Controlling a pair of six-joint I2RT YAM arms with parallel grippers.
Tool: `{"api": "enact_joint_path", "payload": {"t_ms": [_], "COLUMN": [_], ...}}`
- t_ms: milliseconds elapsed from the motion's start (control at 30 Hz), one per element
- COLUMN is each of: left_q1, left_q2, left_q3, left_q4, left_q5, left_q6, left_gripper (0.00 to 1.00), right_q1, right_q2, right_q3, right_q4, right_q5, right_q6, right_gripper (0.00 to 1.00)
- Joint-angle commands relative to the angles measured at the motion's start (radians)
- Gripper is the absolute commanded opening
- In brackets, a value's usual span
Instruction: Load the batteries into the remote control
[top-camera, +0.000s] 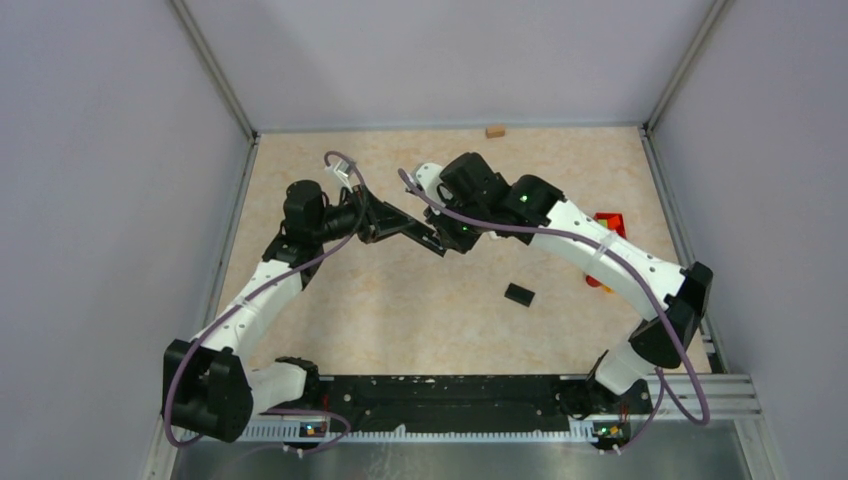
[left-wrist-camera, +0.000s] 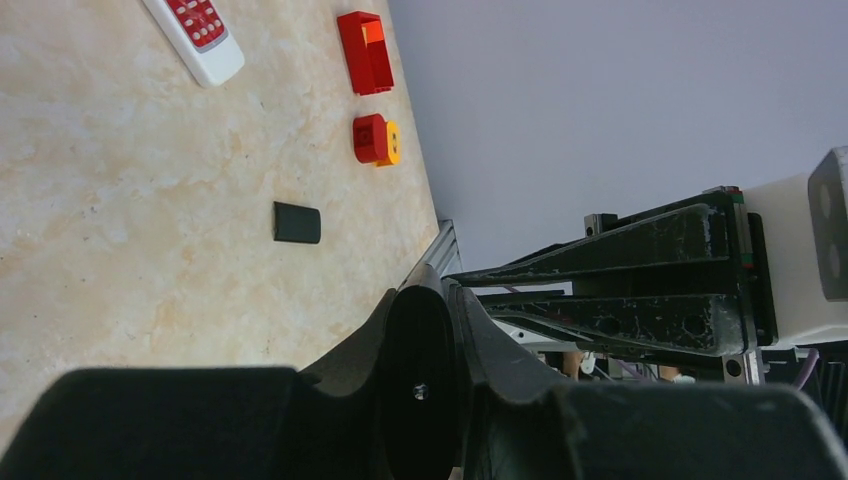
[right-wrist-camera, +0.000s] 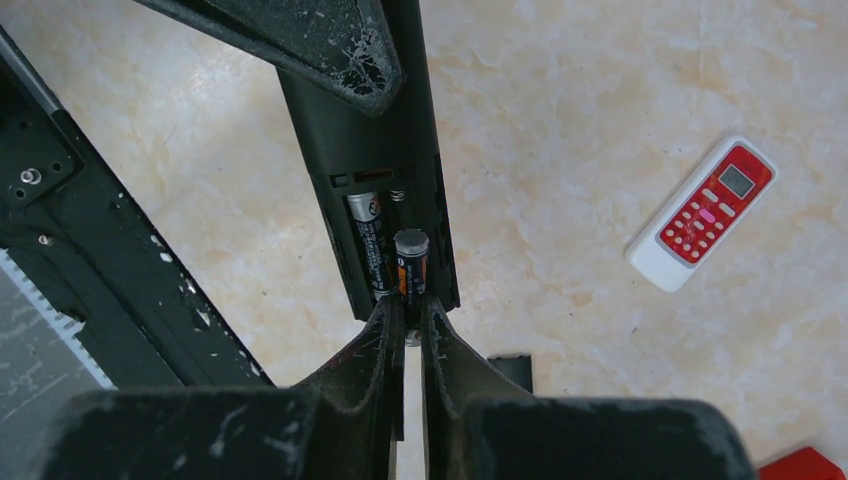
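My left gripper (top-camera: 398, 226) is shut on a black remote control (right-wrist-camera: 365, 150) and holds it above the table; in the left wrist view the jaws (left-wrist-camera: 432, 292) clamp its rounded end (left-wrist-camera: 420, 380). The remote's back compartment is open. One dark battery (right-wrist-camera: 367, 243) lies seated in it. My right gripper (right-wrist-camera: 407, 306) is almost shut, empty, at a second battery (right-wrist-camera: 411, 262), dark with an orange band, its far end inside the compartment beside the first. In the top view the right gripper (top-camera: 452, 240) meets the remote (top-camera: 428, 239) at mid-table. Other batteries are out of view.
A black battery cover (top-camera: 519, 294) lies on the table; it also shows in the left wrist view (left-wrist-camera: 297, 222). A white and red remote (right-wrist-camera: 705, 212) lies flat. Red blocks (left-wrist-camera: 365, 50) and a red and orange piece (left-wrist-camera: 376, 140) sit near the right edge. A wooden block (top-camera: 494, 131) is at the back wall.
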Motion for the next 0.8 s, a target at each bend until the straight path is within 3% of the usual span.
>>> {"api": "enact_joint_path", "payload": {"t_ms": [0, 500, 667, 767], "left_q1": [-0.004, -0.004, -0.004, -0.004], "left_q2": [-0.011, 0.016, 0.019, 0.02], "left_q3": [0.0, 0.007, 0.005, 0.005], "left_q4": [0.069, 0.082, 0.085, 0.084], "left_q5": [0.029, 0.066, 0.065, 0.06], "left_q6": [-0.011, -0.016, -0.017, -0.013], "left_gripper": [0.0, 0.0, 0.0, 0.0], "right_q1": [0.013, 0.013, 0.013, 0.014], "right_q2": [0.017, 0.029, 0.025, 0.025], "right_q3": [0.054, 0.041, 0.027, 0.02], "right_q4": [0.0, 0.036, 0.054, 0.062], "right_q5": [0.011, 0.003, -0.026, -0.002], "right_q6": [-0.022, -0.061, -0.063, -0.052], "right_gripper": [0.06, 0.2, 0.04, 0.01]}}
